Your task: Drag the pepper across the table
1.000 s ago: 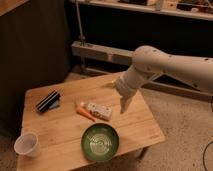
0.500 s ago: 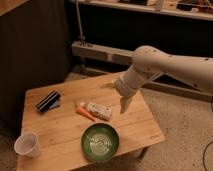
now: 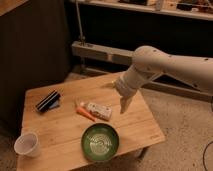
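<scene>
Pepper (image 3: 84, 113) lies near the middle of the table (image 3: 57, 127), its long axis diagonal: the pale stem end points far-left, the orange tip near-right toward the green bowl (image 3: 101, 142). A white packet (image 3: 98, 110) sits just beside it on the right. The gripper (image 3: 123, 106) hangs pointing down, right of the packet and apart from the pepper; it is open.
</scene>
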`<state>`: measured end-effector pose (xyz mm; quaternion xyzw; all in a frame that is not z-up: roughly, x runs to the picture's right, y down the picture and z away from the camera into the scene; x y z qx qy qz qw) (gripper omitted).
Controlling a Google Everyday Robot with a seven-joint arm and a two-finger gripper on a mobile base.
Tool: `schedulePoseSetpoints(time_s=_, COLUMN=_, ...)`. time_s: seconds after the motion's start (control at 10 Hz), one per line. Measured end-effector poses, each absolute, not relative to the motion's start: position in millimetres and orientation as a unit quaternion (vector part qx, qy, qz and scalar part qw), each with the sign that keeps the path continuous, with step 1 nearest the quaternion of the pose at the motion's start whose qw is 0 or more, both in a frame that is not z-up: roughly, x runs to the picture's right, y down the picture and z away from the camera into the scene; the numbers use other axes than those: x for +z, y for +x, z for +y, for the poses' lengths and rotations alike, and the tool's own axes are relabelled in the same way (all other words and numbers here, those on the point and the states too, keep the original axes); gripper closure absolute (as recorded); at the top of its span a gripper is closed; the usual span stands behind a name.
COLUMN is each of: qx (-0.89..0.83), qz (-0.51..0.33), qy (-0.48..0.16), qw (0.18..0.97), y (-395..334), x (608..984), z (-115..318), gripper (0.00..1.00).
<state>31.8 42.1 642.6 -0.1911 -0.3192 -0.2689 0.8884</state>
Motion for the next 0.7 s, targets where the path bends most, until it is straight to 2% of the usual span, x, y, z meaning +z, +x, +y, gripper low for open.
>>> schedulePoseSetpoints(time_s=0.4, qx=-0.277, qz=-0.314, qy=-0.199, qw=0.886, y=30.5, x=644.9, z=44.2, gripper=0.20)
schedulePoseSetpoints(time_s=0.7, qx=-0.319, qz=-0.289, qy=-0.241, qw=0.870, y=-12.3, x=653.3, z=53.0, gripper=0.20)
